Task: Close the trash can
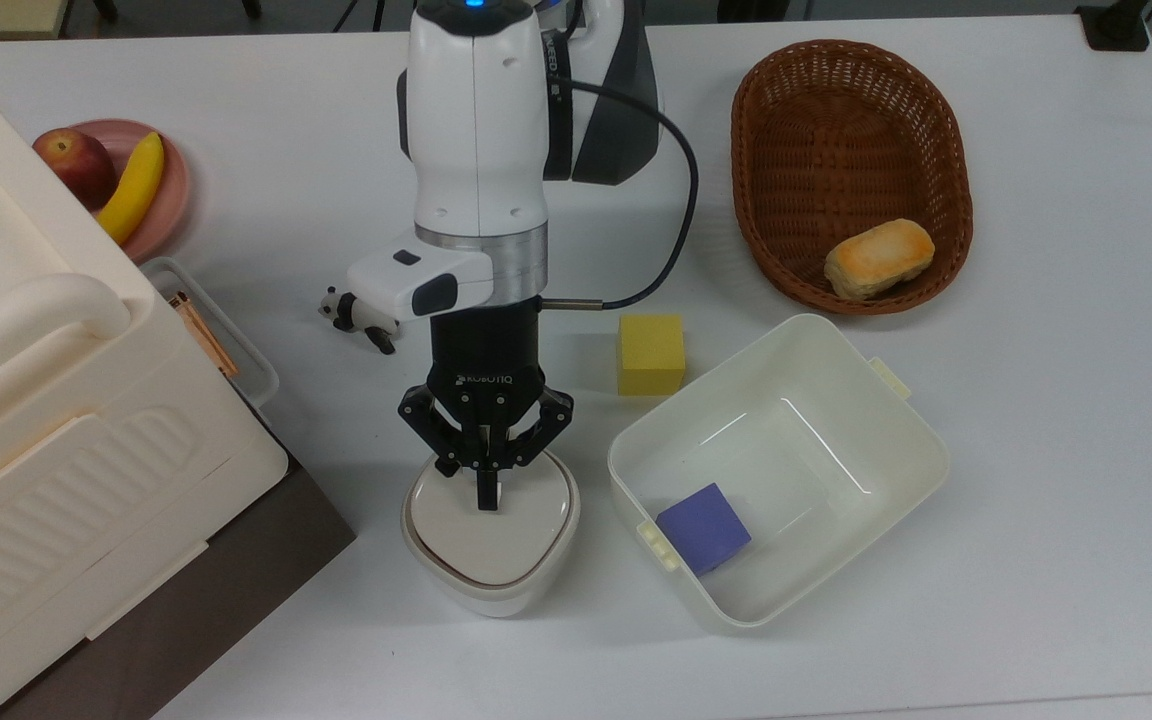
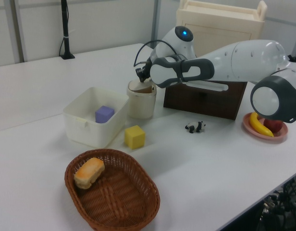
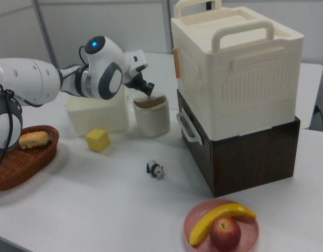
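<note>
Top view shows the trash can (image 1: 491,545) sitting near the front edge of the desk (image 1: 1036,450). It is the landmark for all the rest. Its flat lid (image 1: 491,515) is still tilted up over the bin, with a gap beneath it. A thin dark line runs around the lid's edge, and it is not closed yet.

Right above the trash can is the end effector (image 1: 487,500). Its two fingers are squeezed together with nothing between them. Their tips press on the back part of the lid.

Just to the trash can's right in the top view is a white tub (image 1: 896,430) with a purple block (image 1: 704,527) inside. A little behind the trash can sit a yellow block (image 1: 651,354) and a toy panda (image 1: 356,312). Far behind it is a brown basket (image 1: 851,130) holding a bun (image 1: 879,258).

The closing step looks almost done. The next move likely calls for a soft push straight down, then a lift straight up so the bin does not tip.
</note>
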{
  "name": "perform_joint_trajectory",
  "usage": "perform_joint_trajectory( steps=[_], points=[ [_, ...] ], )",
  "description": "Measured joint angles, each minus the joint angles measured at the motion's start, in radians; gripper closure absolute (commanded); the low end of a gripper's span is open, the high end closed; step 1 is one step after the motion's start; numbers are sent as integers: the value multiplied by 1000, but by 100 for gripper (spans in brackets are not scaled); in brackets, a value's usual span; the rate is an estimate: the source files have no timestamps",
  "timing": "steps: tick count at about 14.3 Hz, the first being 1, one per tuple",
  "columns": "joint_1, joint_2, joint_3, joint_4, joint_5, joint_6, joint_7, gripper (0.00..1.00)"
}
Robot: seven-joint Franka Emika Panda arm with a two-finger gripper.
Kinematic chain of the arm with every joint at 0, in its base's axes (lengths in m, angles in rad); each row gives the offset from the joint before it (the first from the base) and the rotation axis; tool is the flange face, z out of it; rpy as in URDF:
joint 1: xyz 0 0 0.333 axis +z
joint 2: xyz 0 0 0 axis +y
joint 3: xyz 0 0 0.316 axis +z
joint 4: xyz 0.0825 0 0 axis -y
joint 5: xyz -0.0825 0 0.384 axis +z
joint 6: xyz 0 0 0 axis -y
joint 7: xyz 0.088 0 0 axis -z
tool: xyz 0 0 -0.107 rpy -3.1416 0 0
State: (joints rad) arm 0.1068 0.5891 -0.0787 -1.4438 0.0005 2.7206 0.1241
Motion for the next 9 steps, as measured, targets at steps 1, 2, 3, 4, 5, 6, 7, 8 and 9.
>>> perform_joint_trajectory(
  steps=[1, 2, 3, 4, 5, 6, 7, 8, 9],
  points=[
    [-4, 0, -1, -10, 0, 0, -6, 97],
    [-10, 1, -1, -17, 0, 0, -16, 97],
    [-18, 1, -1, -22, 0, 0, -27, 97],
    [-27, 0, -1, -24, 0, 0, -41, 97],
    [-35, -1, -2, -25, 0, 0, -57, 97],
    [-41, -2, -2, -27, 0, 0, -73, 97],
    [-46, -2, -2, -32, 0, 0, -86, 97],
    [-47, -3, -1, -33, 0, 1, -98, 97],
    [-47, -4, -1, -35, 0, 1, -104, 97]
  ],
)
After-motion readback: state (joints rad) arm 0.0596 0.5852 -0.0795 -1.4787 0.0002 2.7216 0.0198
